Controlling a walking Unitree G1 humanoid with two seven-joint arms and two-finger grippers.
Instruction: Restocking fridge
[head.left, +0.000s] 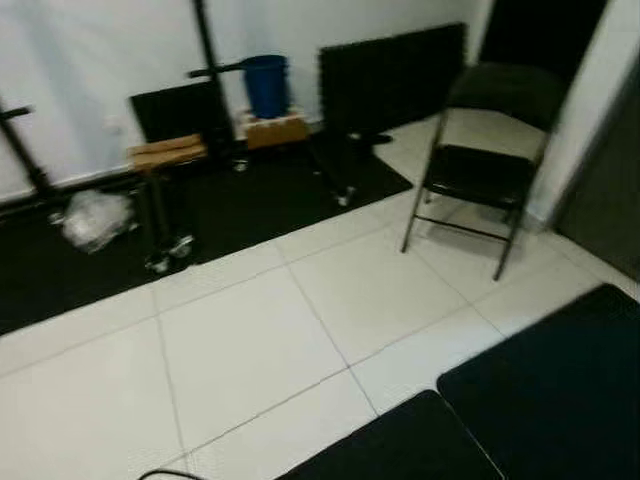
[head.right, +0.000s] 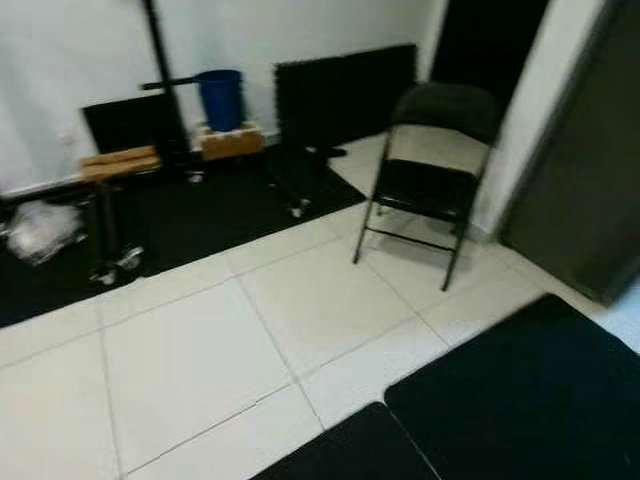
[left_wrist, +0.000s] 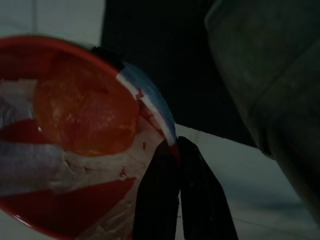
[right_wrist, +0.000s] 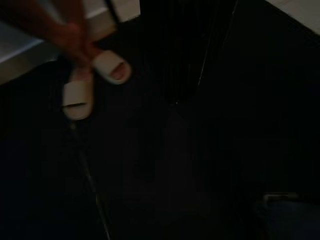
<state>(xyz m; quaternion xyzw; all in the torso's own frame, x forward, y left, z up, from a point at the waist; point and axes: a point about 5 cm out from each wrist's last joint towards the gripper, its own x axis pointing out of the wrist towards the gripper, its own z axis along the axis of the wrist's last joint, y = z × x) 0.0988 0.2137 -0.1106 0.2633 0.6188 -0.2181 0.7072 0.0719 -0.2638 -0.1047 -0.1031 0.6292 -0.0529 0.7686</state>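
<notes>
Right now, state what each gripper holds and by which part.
Left gripper: shut on the rim of a red-and-white bowl with a round orange-red food item in it. Right gripper: cannot tell; its view is dark.

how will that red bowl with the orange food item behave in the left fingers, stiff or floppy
Probably stiff: the red and white bowl has a firm, rounded rim. It likely keeps its shape, though it may tilt, since the left gripper pinches only its edge, black fingers closed together. The glossy surface may be slippery, so it could slide out.

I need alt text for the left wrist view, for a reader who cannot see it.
The left gripper, fingers together, pinches the edge of a round red and white bowl with an orange-red food item inside. White floor tiles lie dim behind.
</notes>
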